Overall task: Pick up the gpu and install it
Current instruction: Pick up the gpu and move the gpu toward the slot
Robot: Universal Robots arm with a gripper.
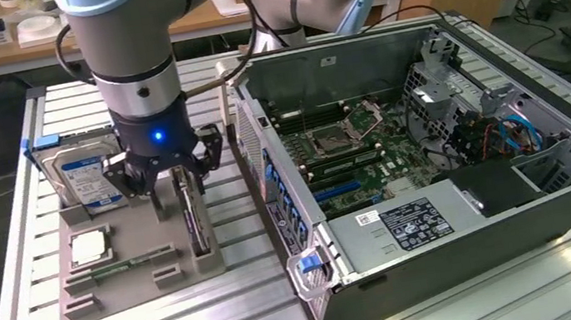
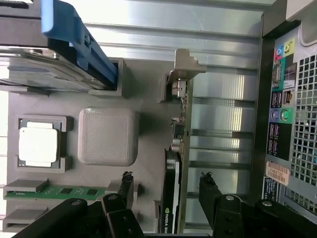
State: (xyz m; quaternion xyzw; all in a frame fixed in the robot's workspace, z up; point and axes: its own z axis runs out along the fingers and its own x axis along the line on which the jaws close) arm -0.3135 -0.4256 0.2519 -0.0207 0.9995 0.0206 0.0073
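GPU (image 1: 196, 223), a thin flat dark circuit card with a metal bracket at one end, stands edge-on in a slot of the grey moulded plastic holder tray (image 1: 128, 232), directly beneath the hand and in line with the gap between its fingers.

The step in hand looks like the approach to the grasp. To do it well, the black two-fingered gripper (image 1: 179, 182) should keep the card's top edge centred in that gap, so both fingers meet the flat faces together and neither pushes the card askew in its slot. The descent should be straight and square to the card. The grip is best taken on the dark cooler section, away from the bracket end and the bare board edge.

In the wrist view the gripper (image 2: 167, 184) is spread wide, one of its fingers (image 2: 126, 186) on each side of the card. It holds nothing, and I judge that neither finger touches the card yet. The open dark metal computer case (image 1: 500, 256) stands just beside the hand.
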